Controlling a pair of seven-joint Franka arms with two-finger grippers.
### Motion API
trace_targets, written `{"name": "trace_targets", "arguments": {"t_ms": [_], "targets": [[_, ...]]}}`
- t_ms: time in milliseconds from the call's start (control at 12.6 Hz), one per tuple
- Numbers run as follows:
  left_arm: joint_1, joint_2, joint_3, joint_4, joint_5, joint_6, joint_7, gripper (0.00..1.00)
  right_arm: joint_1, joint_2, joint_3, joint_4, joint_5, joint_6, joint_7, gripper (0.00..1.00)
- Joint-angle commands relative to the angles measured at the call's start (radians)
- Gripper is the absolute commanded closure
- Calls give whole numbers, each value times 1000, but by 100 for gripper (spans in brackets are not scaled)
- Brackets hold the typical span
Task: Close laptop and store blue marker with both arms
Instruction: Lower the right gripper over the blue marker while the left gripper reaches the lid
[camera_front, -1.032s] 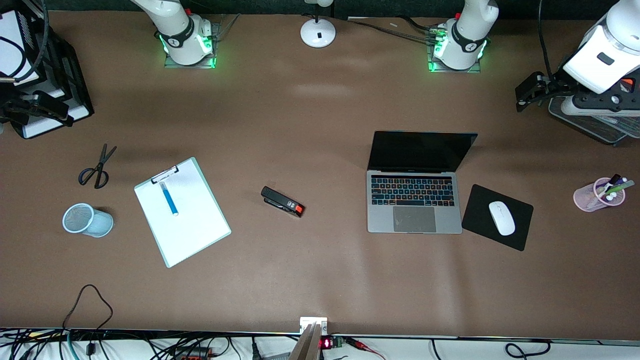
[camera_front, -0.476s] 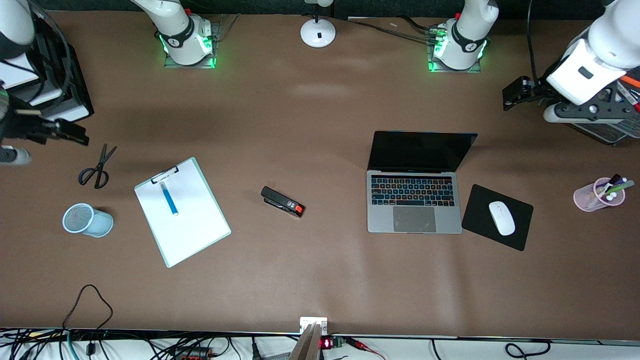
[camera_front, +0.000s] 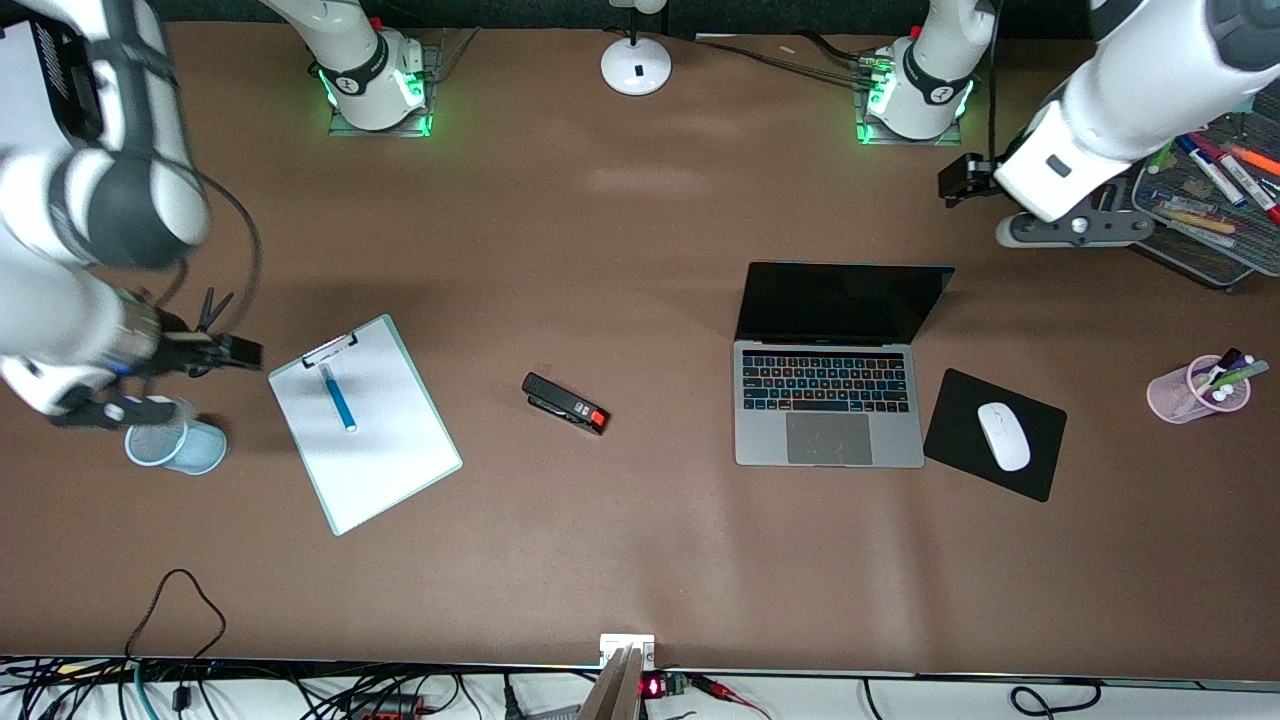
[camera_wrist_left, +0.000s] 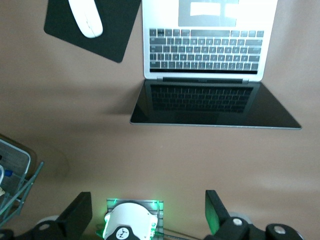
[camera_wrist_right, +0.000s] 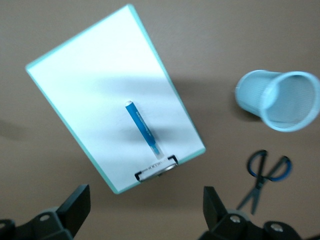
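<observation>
The laptop (camera_front: 828, 400) stands open on the table, its black screen (camera_front: 840, 302) upright; it also shows in the left wrist view (camera_wrist_left: 202, 50). The blue marker (camera_front: 338, 397) lies on the white clipboard (camera_front: 380, 450), and shows in the right wrist view (camera_wrist_right: 142, 127). My left gripper (camera_front: 962, 178) is open and empty over bare table between the left arm's base and the wire tray; its own view (camera_wrist_left: 147, 217) shows the jaws wide apart. My right gripper (camera_front: 240, 352) is open and empty over the table beside the clipboard's clip; its own view (camera_wrist_right: 144, 205) shows this too.
A blue mesh cup (camera_front: 175, 440) lies on its side near the clipboard, with scissors (camera_wrist_right: 265, 175) beside it. A black stapler (camera_front: 565, 403) lies mid-table. A white mouse (camera_front: 1003, 436) sits on a black pad (camera_front: 950, 420). A pink pen cup (camera_front: 1198, 388) and wire tray (camera_front: 1200, 250) stand at the left arm's end.
The right arm swung from the table's end toward the clipboard, now over the scissors. The left arm moved off the wire tray toward the laptop. Both grippers stayed open.
</observation>
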Motion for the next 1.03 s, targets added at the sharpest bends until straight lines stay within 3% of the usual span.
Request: {"name": "trace_targets", "arguments": {"t_ms": [0,556,952], "targets": [[13,-47,-33,-79,-21,10,-15,0,4,92,11,11,-4,59,-5,0],[5,-90,-63,-214,-58,46,-48,0,22,221,16,9,-16,156,-264,0],[5,-94,-85,-326,-58,187,-48,0,16,261,16,-29,-12,228,-351,0]]}}
